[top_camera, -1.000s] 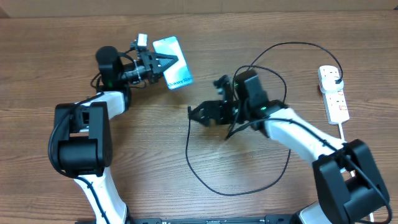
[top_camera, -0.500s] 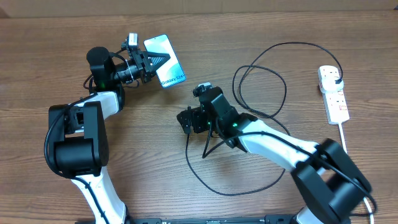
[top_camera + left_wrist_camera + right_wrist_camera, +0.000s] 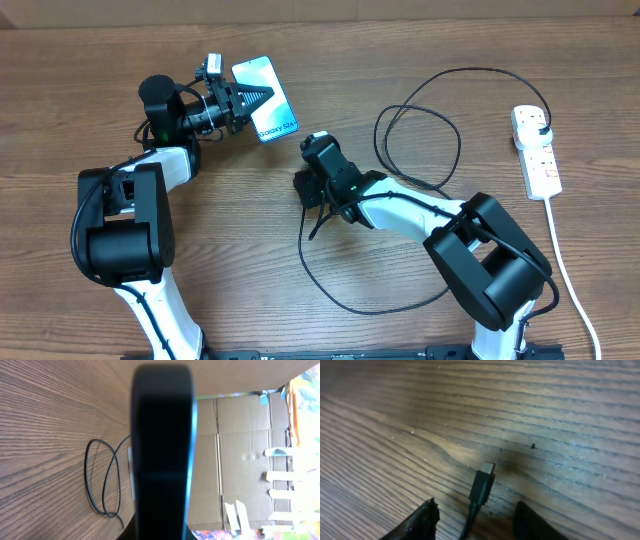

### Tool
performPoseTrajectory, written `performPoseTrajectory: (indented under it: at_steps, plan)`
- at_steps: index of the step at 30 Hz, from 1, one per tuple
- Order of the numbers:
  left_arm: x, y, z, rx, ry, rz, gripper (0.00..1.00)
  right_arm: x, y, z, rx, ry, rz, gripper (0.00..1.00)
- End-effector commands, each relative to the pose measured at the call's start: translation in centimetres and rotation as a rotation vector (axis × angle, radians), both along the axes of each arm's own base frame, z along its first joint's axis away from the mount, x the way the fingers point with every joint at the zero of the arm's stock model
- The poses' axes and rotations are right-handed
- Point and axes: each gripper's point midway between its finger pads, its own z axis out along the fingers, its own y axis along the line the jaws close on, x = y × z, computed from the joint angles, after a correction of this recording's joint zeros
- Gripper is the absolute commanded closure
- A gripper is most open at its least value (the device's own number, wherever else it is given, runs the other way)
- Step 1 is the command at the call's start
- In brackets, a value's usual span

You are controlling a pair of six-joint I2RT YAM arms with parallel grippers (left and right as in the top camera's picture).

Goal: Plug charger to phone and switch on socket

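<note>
The phone (image 3: pixel 268 100), its cyan screen lit, is held off the table at the back left with my left gripper (image 3: pixel 252 98) shut on its edge. In the left wrist view the phone (image 3: pixel 162 450) shows as a dark slab filling the middle. The charger (image 3: pixel 420 130) loops across the table, its black plug seated in the white socket (image 3: pixel 537 152) at the far right. My right gripper (image 3: pixel 303 187) is low over the cable's free end. In the right wrist view the connector tip (image 3: pixel 483 484) lies on the wood inside my right gripper (image 3: pixel 477 515), whose fingers (image 3: pixel 422 520) stand apart and clear of it.
The socket's white cord (image 3: pixel 570 270) runs toward the front right edge. A big loop of cable (image 3: pixel 340 295) lies in front of the right arm. Cardboard boxes (image 3: pixel 240 460) stand beyond the table's far edge.
My right arm has swung left to the cable's connector end and its jaws have narrowed around it. My left gripper shifted the phone slightly left, then held still.
</note>
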Motion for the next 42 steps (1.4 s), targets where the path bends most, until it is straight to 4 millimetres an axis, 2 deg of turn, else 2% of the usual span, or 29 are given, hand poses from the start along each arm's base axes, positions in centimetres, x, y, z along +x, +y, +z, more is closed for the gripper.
performPoseTrajectory:
  at_steps: [1,7,14,21,29,38,40,42]
  plan:
    - [0.2,0.2,1.4,-0.002,-0.040,-0.016,0.96,0.5,0.4,-0.2,-0.028,-0.029,-0.008,0.56]
    - [0.2,0.2,1.4,-0.009,-0.025,-0.014,0.95,0.4,0.4,-0.6,-0.074,-0.058,-0.021,0.61]
    - [0.1,0.2,1.5,-0.014,-0.016,-0.019,0.95,0.4,0.6,-1.4,-0.099,-0.072,-0.027,0.62]
    - [0.1,0.2,1.5,-0.020,-0.005,-0.018,0.96,0.8,0.5,-2.4,-0.140,-0.057,-0.036,0.71]
    - [0.1,0.2,2.1,-0.030,-0.014,-0.018,0.95,0.3,0.4,-2.6,-0.193,-0.069,-0.041,0.75]
    - [0.0,0.1,2.4,-0.037,-0.018,-0.025,0.95,0.0,0.3,-2.7,-0.196,-0.051,-0.048,0.90]
    - [0.0,0.1,2.5,-0.037,-0.021,-0.025,0.95,-0.1,0.5,-2.8,-0.188,-0.044,-0.041,0.96]
    - [0.1,0.3,2.5,-0.037,-0.021,-0.022,0.96,-0.5,1.0,-2.6,-0.172,-0.018,-0.021,0.96]
